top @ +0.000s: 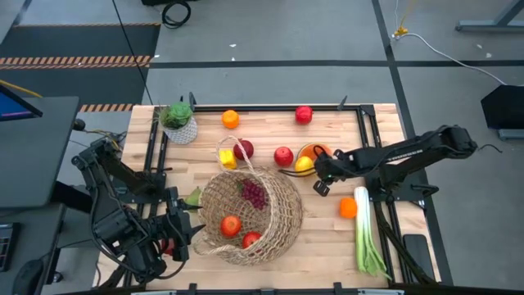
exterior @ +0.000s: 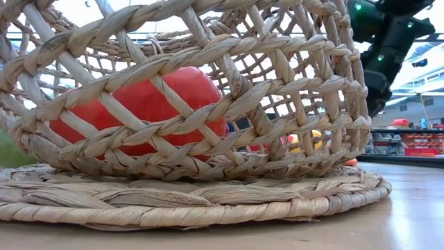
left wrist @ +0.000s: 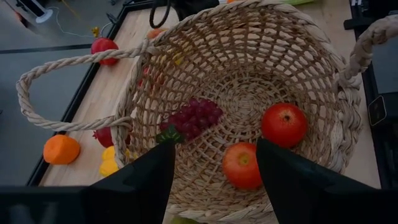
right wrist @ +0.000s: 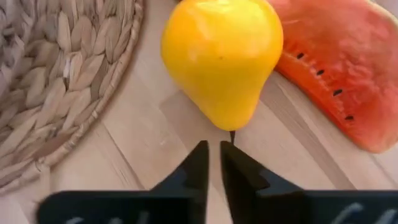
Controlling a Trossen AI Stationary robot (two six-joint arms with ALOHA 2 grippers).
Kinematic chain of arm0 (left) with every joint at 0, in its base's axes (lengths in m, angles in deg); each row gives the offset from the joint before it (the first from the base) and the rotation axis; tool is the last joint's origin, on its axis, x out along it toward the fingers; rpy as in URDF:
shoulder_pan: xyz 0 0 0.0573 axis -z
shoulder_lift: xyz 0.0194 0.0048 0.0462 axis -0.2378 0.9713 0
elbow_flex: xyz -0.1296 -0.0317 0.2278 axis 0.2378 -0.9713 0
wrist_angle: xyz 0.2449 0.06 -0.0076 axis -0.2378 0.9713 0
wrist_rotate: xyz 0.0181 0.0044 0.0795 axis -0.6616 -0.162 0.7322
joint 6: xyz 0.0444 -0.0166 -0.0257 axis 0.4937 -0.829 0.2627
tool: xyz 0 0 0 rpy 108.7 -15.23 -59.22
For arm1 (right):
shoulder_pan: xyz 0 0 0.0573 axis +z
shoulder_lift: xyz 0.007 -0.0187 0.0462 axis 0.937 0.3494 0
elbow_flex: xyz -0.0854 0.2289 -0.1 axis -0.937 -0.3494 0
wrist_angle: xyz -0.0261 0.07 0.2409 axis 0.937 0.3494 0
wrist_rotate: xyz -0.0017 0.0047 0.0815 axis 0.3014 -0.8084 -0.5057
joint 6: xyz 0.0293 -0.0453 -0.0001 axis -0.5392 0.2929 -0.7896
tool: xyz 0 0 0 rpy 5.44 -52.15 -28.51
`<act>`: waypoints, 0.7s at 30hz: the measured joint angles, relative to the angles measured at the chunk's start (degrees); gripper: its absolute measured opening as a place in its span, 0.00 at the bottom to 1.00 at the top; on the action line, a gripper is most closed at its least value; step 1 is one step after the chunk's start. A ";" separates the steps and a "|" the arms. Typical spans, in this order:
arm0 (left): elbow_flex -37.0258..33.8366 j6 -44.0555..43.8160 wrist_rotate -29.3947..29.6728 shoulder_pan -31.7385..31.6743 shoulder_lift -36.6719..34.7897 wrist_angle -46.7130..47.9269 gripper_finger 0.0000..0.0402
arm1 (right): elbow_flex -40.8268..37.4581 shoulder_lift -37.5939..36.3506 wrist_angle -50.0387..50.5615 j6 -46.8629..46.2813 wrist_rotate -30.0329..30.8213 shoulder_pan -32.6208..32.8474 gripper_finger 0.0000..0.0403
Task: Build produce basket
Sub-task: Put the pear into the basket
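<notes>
Because the yellow pear (right wrist: 222, 59) just beyond the basket's (top: 282, 215) two-o'clock edge looks smooth, hard and slippery, the right gripper (right wrist: 213, 163) (fingers nearly together, empty) should reopen and grasp its wide belly.

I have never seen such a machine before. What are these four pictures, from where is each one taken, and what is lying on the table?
This is a robot with two dark arms at a light wooden table. One picture looks straight down, one looks level from the table top through the weave, and two come from cameras on the wrists.

In the middle lies the large round tan wicker basket, holding purple grapes and two red-orange fruits. The left gripper is open at the basket's rim and holds nothing.

The right gripper is nearly shut just in front of a yellow pear-shaped fruit beside a watermelon slice; it grips nothing. Elsewhere lie a long green-white leek, oranges, red apples and a small potted plant.
</notes>
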State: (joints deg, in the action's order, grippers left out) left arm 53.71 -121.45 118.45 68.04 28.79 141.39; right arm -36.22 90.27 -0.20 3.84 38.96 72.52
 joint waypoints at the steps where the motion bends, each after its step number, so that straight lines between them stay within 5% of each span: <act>1: 0.00 0.00 0.00 0.00 0.00 -0.02 0.58 | 0.00 0.36 0.04 0.12 0.08 0.05 0.17; 11: 0.00 -0.02 0.00 0.00 0.00 0.00 0.58 | 0.02 8.23 -2.20 0.23 3.38 0.05 0.57; 21: 0.00 -0.04 0.01 0.00 0.00 -1.06 0.58 | 0.39 17.87 -4.70 4.45 4.85 -0.08 0.58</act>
State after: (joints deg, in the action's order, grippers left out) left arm 53.71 -121.49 118.46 68.04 28.79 140.33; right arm -35.83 108.14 -4.90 8.29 43.81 72.45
